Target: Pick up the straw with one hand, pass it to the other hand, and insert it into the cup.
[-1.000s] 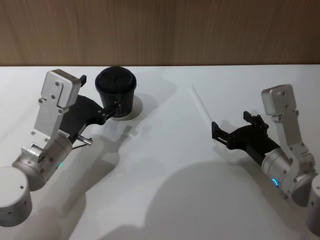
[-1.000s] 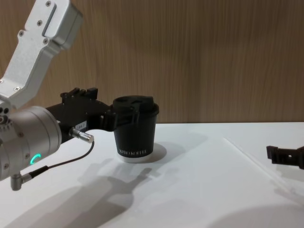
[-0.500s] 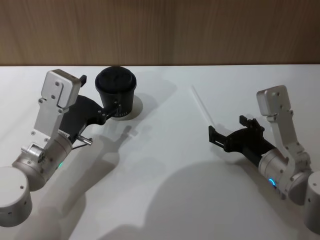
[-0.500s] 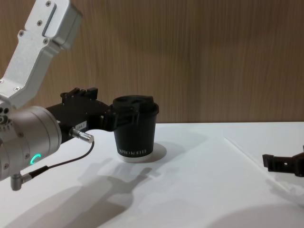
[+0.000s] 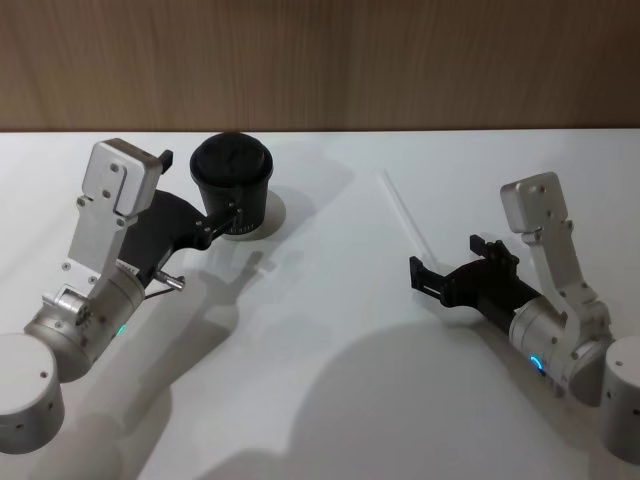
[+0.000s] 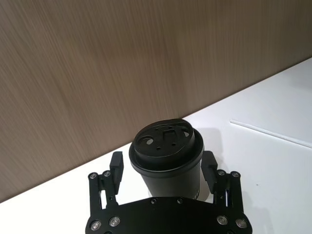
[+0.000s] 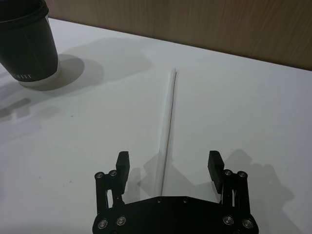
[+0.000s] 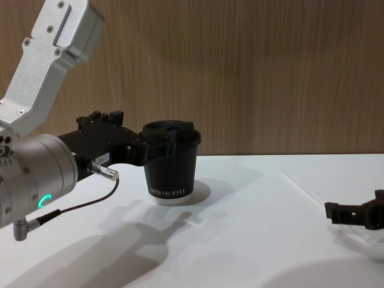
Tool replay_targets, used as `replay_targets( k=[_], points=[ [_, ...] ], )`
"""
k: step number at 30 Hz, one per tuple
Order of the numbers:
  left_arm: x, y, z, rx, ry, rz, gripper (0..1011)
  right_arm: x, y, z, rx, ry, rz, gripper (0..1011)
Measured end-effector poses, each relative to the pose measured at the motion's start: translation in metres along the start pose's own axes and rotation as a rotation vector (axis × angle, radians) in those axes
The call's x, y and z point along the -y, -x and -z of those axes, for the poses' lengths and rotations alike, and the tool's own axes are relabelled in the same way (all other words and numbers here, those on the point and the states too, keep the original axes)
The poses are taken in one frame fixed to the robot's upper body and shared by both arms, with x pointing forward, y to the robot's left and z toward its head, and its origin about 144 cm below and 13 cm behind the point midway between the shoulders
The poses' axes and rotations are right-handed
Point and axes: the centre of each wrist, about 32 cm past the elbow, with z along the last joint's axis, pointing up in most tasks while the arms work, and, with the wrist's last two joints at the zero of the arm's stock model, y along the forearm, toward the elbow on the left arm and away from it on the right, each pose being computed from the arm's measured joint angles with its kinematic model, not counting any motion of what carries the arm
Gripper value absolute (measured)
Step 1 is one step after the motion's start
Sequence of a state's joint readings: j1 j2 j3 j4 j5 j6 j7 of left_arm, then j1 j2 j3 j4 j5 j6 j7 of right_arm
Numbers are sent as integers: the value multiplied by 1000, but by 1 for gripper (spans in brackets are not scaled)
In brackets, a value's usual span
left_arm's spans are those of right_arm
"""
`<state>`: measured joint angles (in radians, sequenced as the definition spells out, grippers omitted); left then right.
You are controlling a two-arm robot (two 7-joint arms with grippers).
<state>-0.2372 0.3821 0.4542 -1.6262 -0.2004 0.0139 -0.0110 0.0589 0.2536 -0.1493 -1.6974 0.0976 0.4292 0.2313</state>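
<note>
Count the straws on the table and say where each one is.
1. The straw lies flat on the white table, to the right of the cup, its near end between the open fingers of the right gripper. No other straw seems hidden.

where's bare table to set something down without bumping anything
Free: the table between the cup and the straw, and the near middle between both arms. Crowded: the left gripper straddles the cup, and the right gripper sits open over the straw's near end.
</note>
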Motion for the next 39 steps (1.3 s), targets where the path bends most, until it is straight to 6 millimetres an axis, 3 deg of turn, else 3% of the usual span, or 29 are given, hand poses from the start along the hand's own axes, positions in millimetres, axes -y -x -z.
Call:
replay_targets(
  k=[33,39],
  points=[
    [0,0,0,0,0,0,1002,-8,-3,1,11,29,-17,1001],
    [0,0,0,0,0,0,1001,-9,-3,2,10,30,-17,888]
  ],
)
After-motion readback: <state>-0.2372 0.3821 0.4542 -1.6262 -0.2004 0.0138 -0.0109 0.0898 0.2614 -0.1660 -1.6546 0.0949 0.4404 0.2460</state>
